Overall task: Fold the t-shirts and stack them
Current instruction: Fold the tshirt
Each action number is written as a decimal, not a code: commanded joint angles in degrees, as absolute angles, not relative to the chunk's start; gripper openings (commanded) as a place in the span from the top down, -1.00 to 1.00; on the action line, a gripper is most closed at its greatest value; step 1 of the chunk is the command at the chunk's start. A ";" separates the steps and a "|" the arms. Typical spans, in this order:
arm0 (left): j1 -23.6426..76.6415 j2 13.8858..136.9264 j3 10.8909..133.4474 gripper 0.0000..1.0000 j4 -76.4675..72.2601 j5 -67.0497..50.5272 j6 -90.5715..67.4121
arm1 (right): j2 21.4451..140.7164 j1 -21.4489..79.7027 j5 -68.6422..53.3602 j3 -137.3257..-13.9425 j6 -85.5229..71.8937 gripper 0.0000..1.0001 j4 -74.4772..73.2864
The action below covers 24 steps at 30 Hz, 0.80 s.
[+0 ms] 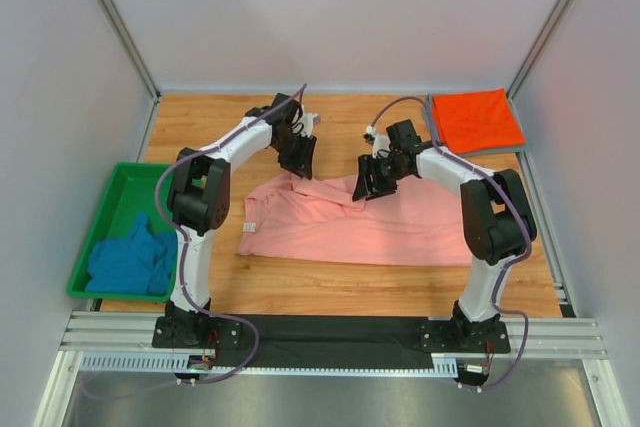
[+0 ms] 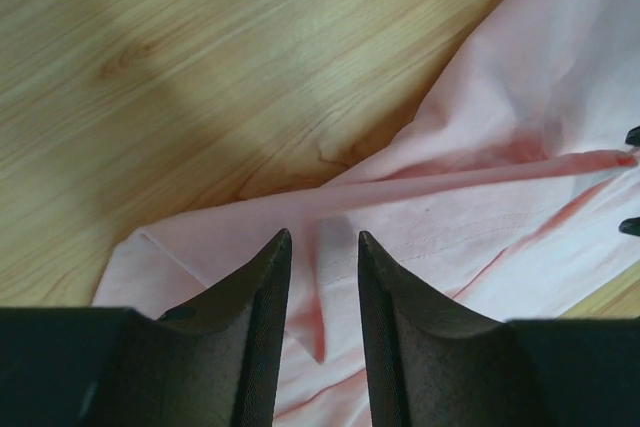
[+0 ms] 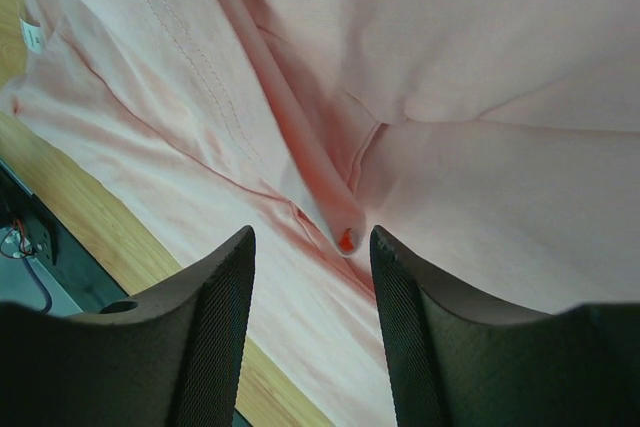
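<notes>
Folding pink tee (image 1: 350,229): left gripper (image 1: 298,159) and right gripper (image 1: 367,187) hover half-open, empty; next, probably pinch its far edge.

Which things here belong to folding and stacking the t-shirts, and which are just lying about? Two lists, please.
Job: pink t-shirt, spread mid-table; orange-red t-shirt, folded, far right corner; blue t-shirt, crumpled in the green bin.
Lying about: green bin; wooden table.
</notes>
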<state>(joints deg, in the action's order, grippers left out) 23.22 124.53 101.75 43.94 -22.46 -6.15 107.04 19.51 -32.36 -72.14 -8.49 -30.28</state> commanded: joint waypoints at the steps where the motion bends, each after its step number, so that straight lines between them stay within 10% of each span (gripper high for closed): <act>1: 23.20 124.72 104.41 0.19 45.09 -23.73 -2.20 | 106.96 18.98 -32.08 -72.25 -4.84 -0.03 -30.41; 15: 23.20 125.16 103.54 0.35 42.80 -29.26 -3.07 | 110.04 18.90 -35.59 -74.09 -3.60 0.00 -29.27; 24: 22.77 124.02 104.32 1.00 42.45 -29.62 -4.39 | 109.60 18.90 -36.39 -74.27 -5.19 0.95 -26.37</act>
<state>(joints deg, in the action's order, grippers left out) 23.20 124.86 101.86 43.72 -28.45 -4.23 109.93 18.94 -35.42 -72.23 -5.13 -29.54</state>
